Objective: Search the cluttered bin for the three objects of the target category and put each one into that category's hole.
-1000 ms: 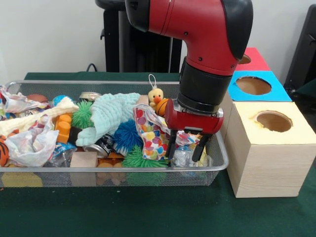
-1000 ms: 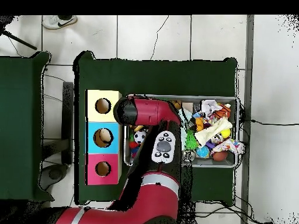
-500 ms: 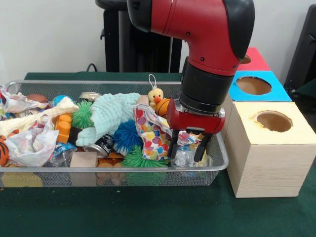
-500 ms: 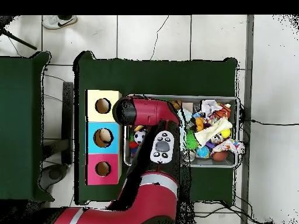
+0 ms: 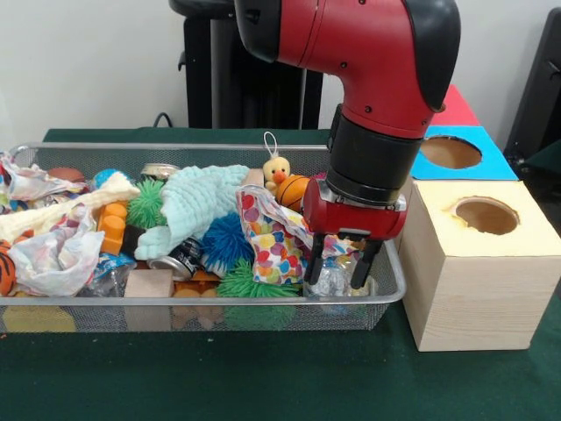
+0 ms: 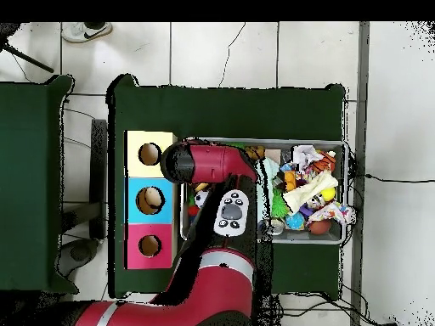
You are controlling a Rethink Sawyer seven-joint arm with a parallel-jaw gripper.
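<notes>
Scanning the front view from 9 o'clock to 3 o'clock, I first meet the wire mesh bin (image 5: 386, 289), heaped with clutter. At its 9 o'clock end I see crumpled printed wrappers (image 5: 57, 254) and an orange toy block (image 5: 112, 226). Toward the centre lie a green spiky ball (image 5: 146, 203), a pale mint plush toy (image 5: 197, 203), a blue spiky ball (image 5: 226, 241) and a drink can (image 5: 178, 260) on its side, with a wooden block (image 5: 148, 283) against the near wall. At 12 o'clock of the pile a yellow duckling toy (image 5: 277, 171) stands upright, and a small orange ball (image 5: 294, 189) lies just beside it. A polka-dotted wrapper (image 5: 267, 237) lies just at 9 o'clock of the gripper (image 5: 340, 265).

My red and black arm (image 5: 368, 79) comes down over the bin's 3 o'clock end. Its two dark fingers (image 5: 314, 261) hang apart, moderately spread, with their tips among clear crinkled plastic (image 5: 331, 279); I see nothing clamped between them.

At 3 o'clock, beside the bin, stands the row of boxes: the yellow-topped box (image 5: 478, 263) nearest, then the blue-topped box (image 5: 456, 153), then the red-topped box (image 5: 451, 105), each with a round hole. In the overhead view the arm covers the bin end nearest the boxes, and I cannot tell which objects belong to the target category.
</notes>
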